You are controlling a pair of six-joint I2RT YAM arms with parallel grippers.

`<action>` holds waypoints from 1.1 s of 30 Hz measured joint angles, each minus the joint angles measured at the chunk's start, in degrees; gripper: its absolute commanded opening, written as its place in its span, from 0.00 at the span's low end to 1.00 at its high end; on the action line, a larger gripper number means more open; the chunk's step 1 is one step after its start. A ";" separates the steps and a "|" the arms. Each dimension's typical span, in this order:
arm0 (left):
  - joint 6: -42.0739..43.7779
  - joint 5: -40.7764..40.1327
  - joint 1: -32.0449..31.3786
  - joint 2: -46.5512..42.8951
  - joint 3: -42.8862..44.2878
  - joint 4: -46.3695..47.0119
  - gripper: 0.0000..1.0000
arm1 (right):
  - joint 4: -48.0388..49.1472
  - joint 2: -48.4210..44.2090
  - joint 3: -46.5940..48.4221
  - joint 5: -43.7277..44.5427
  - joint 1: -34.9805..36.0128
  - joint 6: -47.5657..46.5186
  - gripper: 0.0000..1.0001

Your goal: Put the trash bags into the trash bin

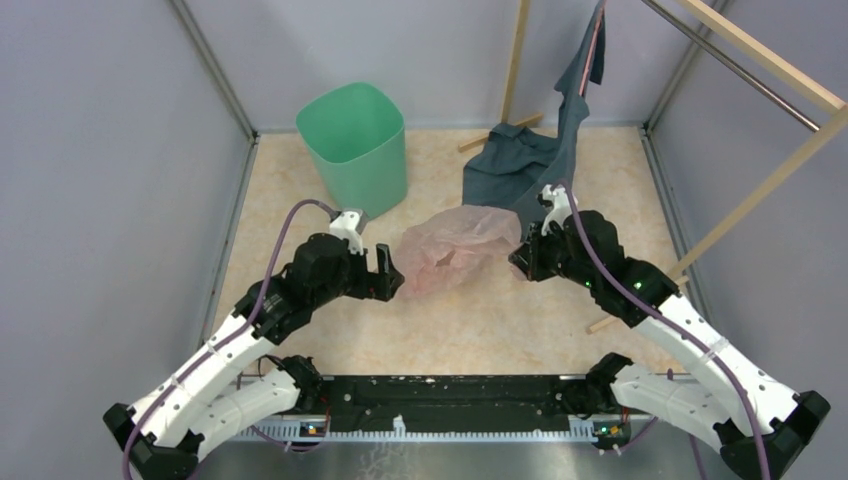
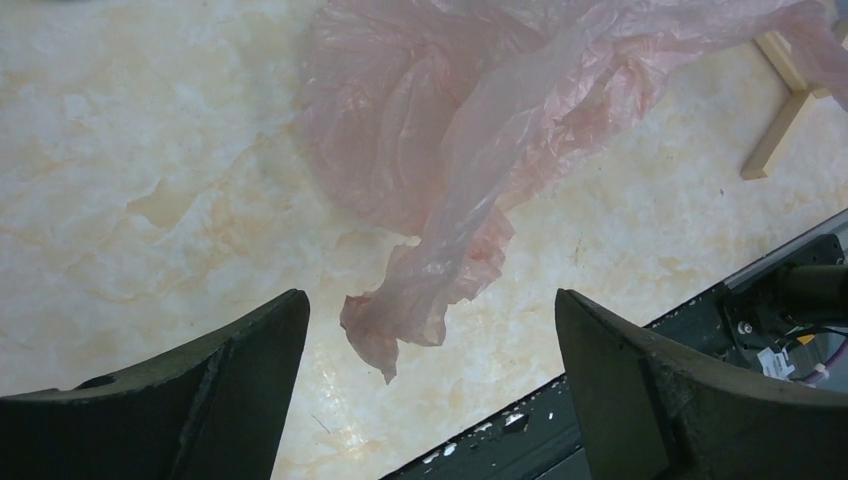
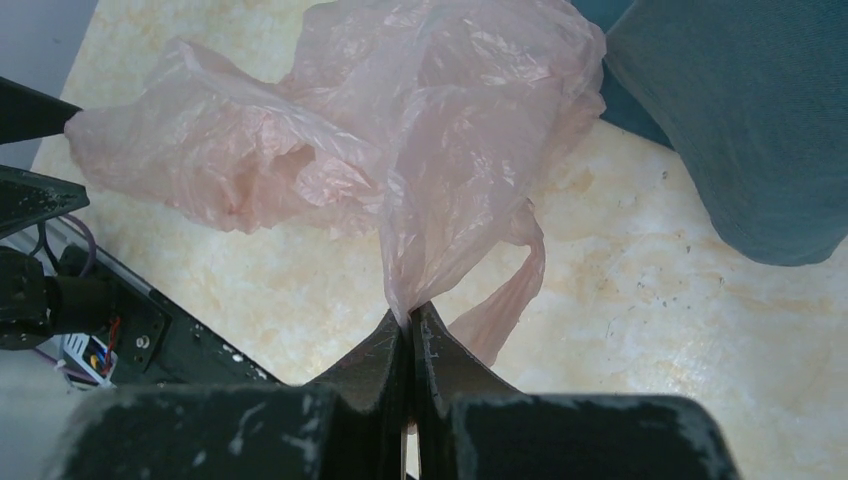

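Note:
A thin pale-pink trash bag point(image 1: 455, 247) hangs crumpled above the marbled floor between my two arms. My right gripper point(image 3: 408, 318) is shut on a pinched fold of the trash bag point(image 3: 420, 150), whose film hangs from the fingertips. My left gripper point(image 2: 430, 300) stands wide open just left of the bag, and a loose twisted corner of the trash bag point(image 2: 420, 290) hangs between its fingers without touching them. The mint-green trash bin point(image 1: 355, 140) stands upright at the back left, mouth open, behind the left gripper point(image 1: 392, 277).
A dark blue-grey cloth garment point(image 1: 520, 165) hangs from a wooden rack point(image 1: 760, 190) at the back right and pools on the floor beside the bag. Grey walls close in both sides. The black base rail point(image 1: 450, 400) runs along the near edge.

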 measured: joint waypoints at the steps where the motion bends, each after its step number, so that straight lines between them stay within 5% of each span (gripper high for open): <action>1: -0.07 0.22 0.00 -0.04 -0.07 0.07 0.98 | 0.13 -0.02 0.00 0.22 0.00 0.00 0.00; 15: -0.11 12.44 0.00 -3.67 -9.16 7.93 0.97 | 0.39 -0.33 0.02 1.53 0.00 -0.11 0.00; 25: -2.40 18.47 0.00 -3.48 -11.34 11.10 0.52 | 0.66 -0.28 0.02 1.51 0.00 -0.11 0.00; 31: -4.44 20.13 0.02 -4.68 -13.20 11.06 0.40 | 0.66 -0.28 0.02 1.49 0.00 -0.11 0.00; 33: -4.70 21.20 0.00 -4.68 -13.40 11.08 0.28 | 0.63 -0.28 0.02 1.51 0.00 -0.11 0.00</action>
